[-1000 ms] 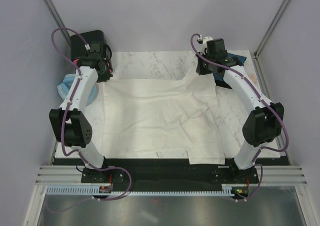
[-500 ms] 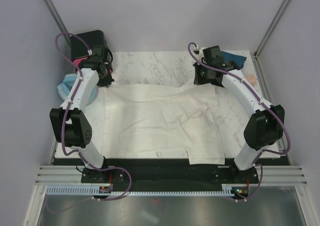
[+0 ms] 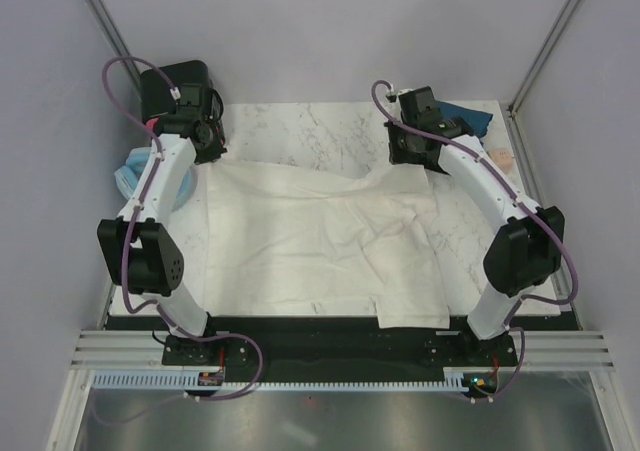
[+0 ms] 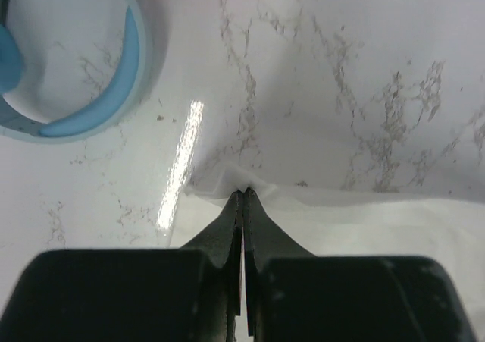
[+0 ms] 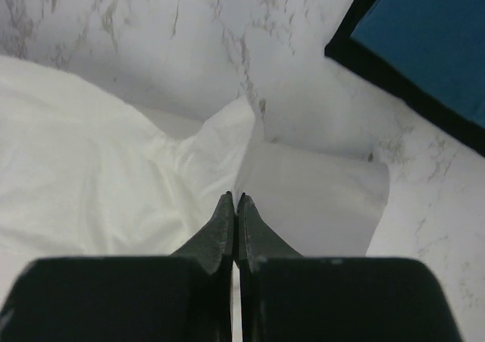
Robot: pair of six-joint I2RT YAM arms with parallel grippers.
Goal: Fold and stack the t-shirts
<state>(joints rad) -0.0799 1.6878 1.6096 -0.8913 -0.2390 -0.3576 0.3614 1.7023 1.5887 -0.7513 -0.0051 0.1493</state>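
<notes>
Two hands pinch the far edge of the cream-white shirt, which lies spread on the counter: the left hand clamps one corner, the right hand the other. A second ago the right hand stood further back, nearer the teal shirt. That edge looks straighter now, so the first fold seems ready.

Box, ring at far L.
</notes>
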